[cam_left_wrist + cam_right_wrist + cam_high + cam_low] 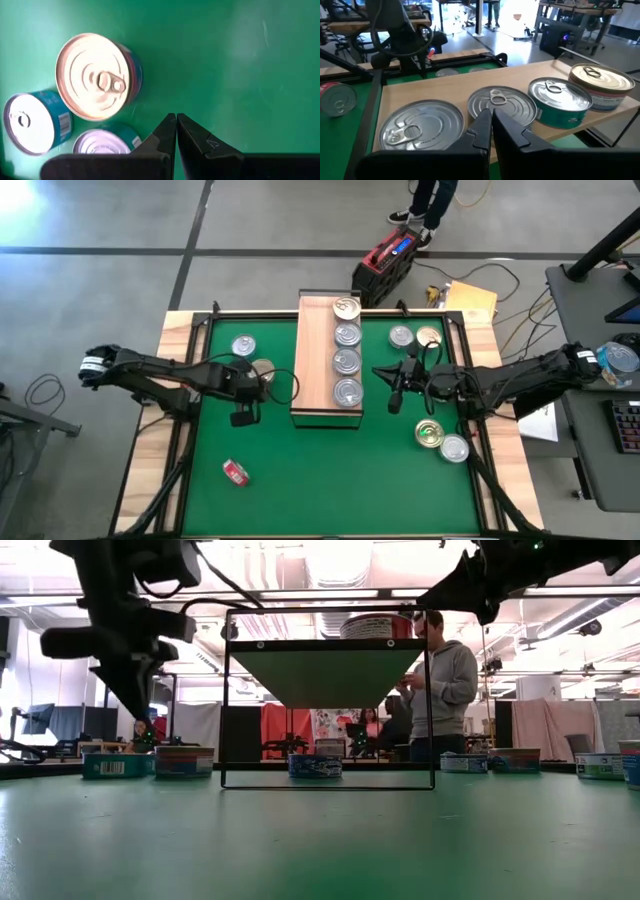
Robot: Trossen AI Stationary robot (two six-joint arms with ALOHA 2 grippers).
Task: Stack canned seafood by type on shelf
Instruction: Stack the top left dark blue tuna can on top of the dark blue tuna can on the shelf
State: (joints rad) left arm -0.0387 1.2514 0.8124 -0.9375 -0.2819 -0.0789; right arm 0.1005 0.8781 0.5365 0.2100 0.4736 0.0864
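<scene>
While both tools — left tool (176, 131), right tool (491, 127) — hover pressed together, empty, four tins line the shelf (312, 360); next likely means fetching another loose tin (243, 346).

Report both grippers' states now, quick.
Left gripper: closed, holding nothing, above the green mat near loose cans.
Right gripper: closed, holding nothing, beside the shelf.

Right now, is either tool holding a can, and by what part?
Nothing is held. The left tool is shut and empty above the mat; the right tool is shut and empty beside the shelf.
</scene>
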